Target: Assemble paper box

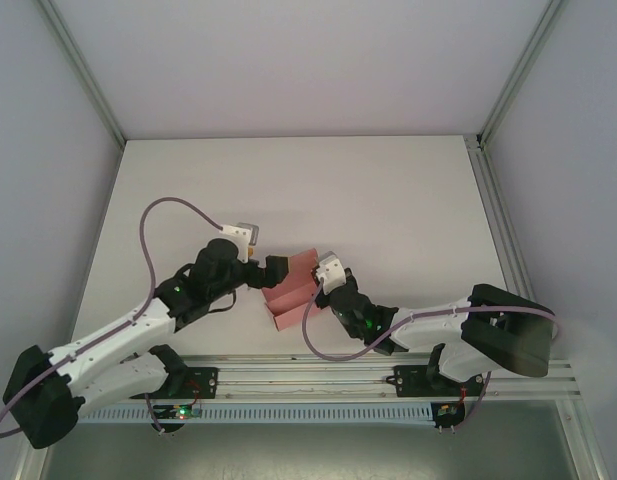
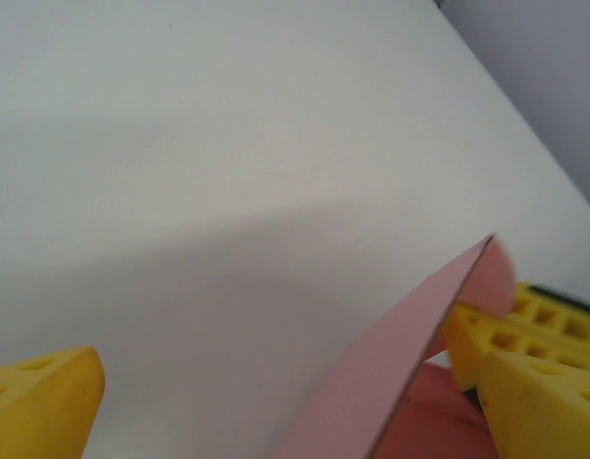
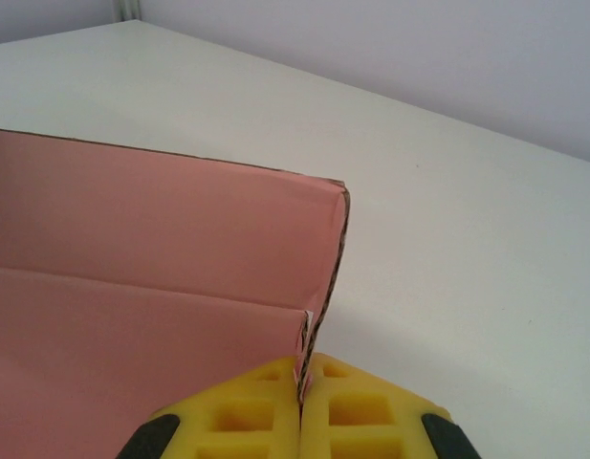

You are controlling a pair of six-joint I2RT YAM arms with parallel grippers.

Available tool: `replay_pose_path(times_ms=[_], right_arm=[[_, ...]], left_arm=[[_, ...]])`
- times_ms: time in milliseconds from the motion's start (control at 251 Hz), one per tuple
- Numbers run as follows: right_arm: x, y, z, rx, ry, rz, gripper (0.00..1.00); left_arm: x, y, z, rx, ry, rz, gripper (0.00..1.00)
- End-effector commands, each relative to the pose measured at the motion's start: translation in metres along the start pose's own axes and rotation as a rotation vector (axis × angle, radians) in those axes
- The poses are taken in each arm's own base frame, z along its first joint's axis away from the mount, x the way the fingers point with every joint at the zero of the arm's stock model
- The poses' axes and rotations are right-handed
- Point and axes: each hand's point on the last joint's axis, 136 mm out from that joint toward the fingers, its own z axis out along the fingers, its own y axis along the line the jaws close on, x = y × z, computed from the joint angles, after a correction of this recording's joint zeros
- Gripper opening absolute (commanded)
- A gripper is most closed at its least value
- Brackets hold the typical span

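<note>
The paper box (image 1: pixel 291 296) is in the air over the desk (image 1: pixel 388 190) by its near edge, between left claw (image 1: pixel 273 272) and right claw (image 1: pixel 321 285).

White-and-black arms (image 1: pixel 108 345), looping purple cables (image 1: pixel 173 205), yellow pocketed jaws, green lights (image 1: pixel 178 291)

The paper box (image 1: pixel 291 292) is plain pink card, half folded, with one wall standing upright along a crease. It is held above the table (image 1: pixel 388 200), near its front middle.

Legible markings: none recorded.
No text, label, brand, number or sign is made out on the plain pink paper box (image 1: pixel 288 300) or on the bare white table (image 1: pixel 388 200) beneath it.
</note>
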Motion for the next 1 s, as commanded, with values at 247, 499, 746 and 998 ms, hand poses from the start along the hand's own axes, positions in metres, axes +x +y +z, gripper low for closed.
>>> replay_pose_path(times_ms=[247,499,746,998], right_arm=[[0.017,0.012,-0.009,-0.048,0.016,-0.097,0.02],[0.019,0.012,-0.008,-0.043,0.028,-0.121,0.02],[0.017,0.013,-0.01,-0.059,0.013,-0.103,0.04],[0.017,0.008,-0.014,-0.052,0.018,-0.077,0.08]], left_arm=[[0.021,0.066,-0.045,-0.471,0.172,-0.34,1.0],[0.018,-0.054,-0.016,0.284,0.261,-0.002,0.93],[0.023,-0.065,-0.009,0.351,0.305,0.209,0.73],[0.054,-0.056,0.005,0.237,0.405,0.382,0.21]])
